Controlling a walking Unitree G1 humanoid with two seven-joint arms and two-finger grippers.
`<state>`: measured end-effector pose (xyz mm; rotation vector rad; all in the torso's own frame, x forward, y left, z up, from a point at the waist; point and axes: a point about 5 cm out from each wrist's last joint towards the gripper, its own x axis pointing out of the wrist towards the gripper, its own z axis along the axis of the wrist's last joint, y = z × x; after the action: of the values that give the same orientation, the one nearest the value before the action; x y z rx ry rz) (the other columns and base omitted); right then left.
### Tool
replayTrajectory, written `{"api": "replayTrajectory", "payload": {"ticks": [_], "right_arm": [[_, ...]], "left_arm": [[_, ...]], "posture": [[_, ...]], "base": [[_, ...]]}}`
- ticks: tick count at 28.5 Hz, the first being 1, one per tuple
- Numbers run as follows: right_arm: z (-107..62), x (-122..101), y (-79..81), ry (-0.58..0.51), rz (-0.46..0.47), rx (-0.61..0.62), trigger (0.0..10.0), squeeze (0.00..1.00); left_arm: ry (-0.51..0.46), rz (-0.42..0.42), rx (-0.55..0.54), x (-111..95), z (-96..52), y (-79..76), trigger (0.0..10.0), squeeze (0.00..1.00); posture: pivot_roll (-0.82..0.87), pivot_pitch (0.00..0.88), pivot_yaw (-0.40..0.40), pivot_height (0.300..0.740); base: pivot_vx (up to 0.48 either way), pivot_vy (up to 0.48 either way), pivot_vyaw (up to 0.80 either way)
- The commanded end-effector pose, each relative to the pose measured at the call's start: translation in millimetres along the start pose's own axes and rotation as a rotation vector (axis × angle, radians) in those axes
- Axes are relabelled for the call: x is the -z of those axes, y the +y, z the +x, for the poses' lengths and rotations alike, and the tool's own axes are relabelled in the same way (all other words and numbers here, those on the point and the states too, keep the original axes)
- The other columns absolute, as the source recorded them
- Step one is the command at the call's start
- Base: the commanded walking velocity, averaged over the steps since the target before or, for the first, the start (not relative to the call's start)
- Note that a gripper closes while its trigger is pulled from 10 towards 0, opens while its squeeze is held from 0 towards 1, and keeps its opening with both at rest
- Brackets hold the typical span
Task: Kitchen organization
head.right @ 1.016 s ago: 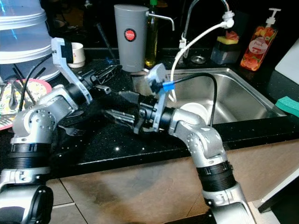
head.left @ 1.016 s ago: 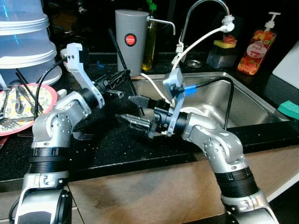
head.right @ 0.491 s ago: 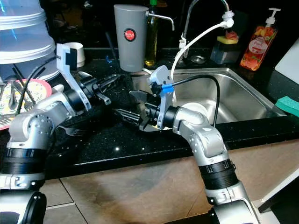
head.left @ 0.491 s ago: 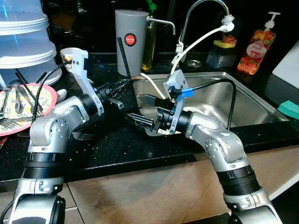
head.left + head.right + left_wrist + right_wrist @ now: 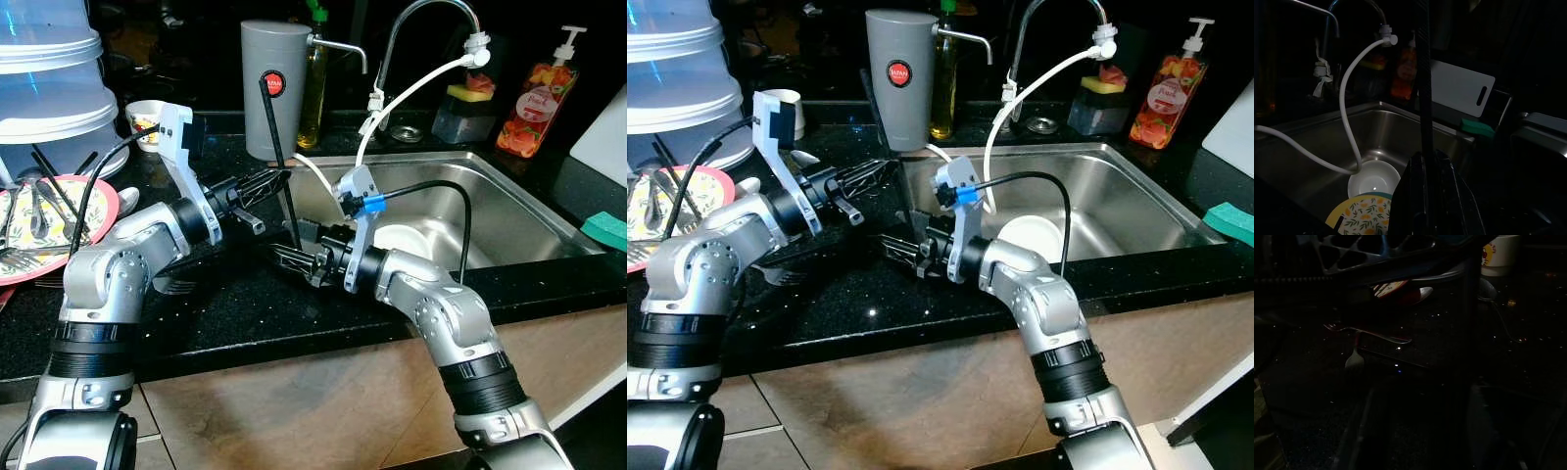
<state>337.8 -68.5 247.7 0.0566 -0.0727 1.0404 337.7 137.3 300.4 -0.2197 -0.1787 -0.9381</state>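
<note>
A long thin black stick (image 5: 278, 147) stands nearly upright over the black countertop (image 5: 245, 304), just left of the sink. My left gripper (image 5: 277, 182) is shut on its middle; in the left wrist view the stick (image 5: 1423, 73) rises straight out from between the closed fingers. My right gripper (image 5: 292, 257) reaches in low from the sink side, at the stick's lower end. Its fingers stand a little apart, and the stick shows as a dark upright band (image 5: 1469, 333) beside one of them. Whether they touch it is too dark to tell.
A patterned plate (image 5: 93, 201) with cutlery sits far left, a fork (image 5: 171, 286) beside it on the counter. Behind stand a grey canister (image 5: 274, 83) and a small white cup (image 5: 147, 116). The steel sink (image 5: 509, 211) holds a white bowl (image 5: 407, 240).
My left gripper swung the stick upright and toward the sink. My right gripper moved lower and left to the stick's bottom end, and its wide-open fingers narrowed.
</note>
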Motion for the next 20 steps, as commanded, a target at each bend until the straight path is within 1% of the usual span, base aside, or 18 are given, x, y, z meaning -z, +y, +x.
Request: {"api": "replayTrajectory", "payload": {"ticks": [1, 18, 19, 20], "right_arm": [[-0.6, 1.9, -2.0, -0.004, 0.025, 0.007, 0.0, 0.0], [-2.3, -4.4, -9.9, -0.051, 0.051, 0.067, 0.0, 0.0], [-2.7, -5.1, -12.7, -0.059, 0.06, 0.09, 0.0, 0.0], [-3.3, -5.3, -16.2, -0.059, 0.066, 0.12, 0.0, 0.0]], "left_arm": [[0.02, 0.007, 0.014, 1.5, -1.7, -2.4, 0.0, 0.0], [0.027, 0.007, -0.011, 3.7, -3.8, 0.2, 0.0, 0.0], [0.029, 0.014, -0.025, 4.3, -4.0, 1.8, 0.0, 0.0], [0.032, 0.022, -0.054, 4.4, -4.0, 5.0, 7.5, 0.0]], "posture": [[0.12, 0.03, -0.054, 0.74], [0.11, 0.039, -0.056, 0.74], [0.11, 0.039, -0.056, 0.74], [0.11, 0.052, -0.055, 0.74]], "base": [[0.0, 0.0, 0.0], [0.0, 0.0, 0.0], [0.0, 0.0, 0.0], [0.0, 0.0, 0.0]]}}
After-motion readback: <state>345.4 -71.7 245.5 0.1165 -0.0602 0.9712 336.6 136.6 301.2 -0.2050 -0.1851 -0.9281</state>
